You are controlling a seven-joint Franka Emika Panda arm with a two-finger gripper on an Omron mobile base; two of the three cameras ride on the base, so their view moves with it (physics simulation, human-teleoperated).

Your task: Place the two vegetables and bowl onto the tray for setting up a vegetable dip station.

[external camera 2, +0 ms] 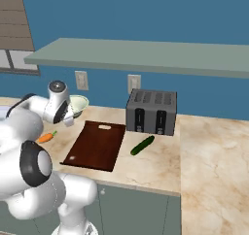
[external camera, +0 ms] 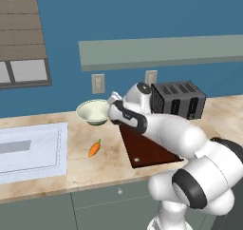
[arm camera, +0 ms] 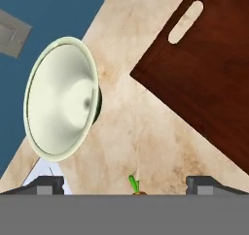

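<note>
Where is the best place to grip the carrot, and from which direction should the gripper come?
Probably the carrot's thick orange middle, from straight above with the jaws across its width: it lies flat on the counter with open space around it. Its leafy tip looks too thin.

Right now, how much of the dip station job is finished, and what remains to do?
Nothing is on the tray yet. The carrot lies on the counter to its left, the bowl stands near the wall, and the cucumber lies on the tray's other side, by the toaster. The pincer is open and empty, above the counter with the carrot's leafy tip well below its tips. All three placements remain.
</note>
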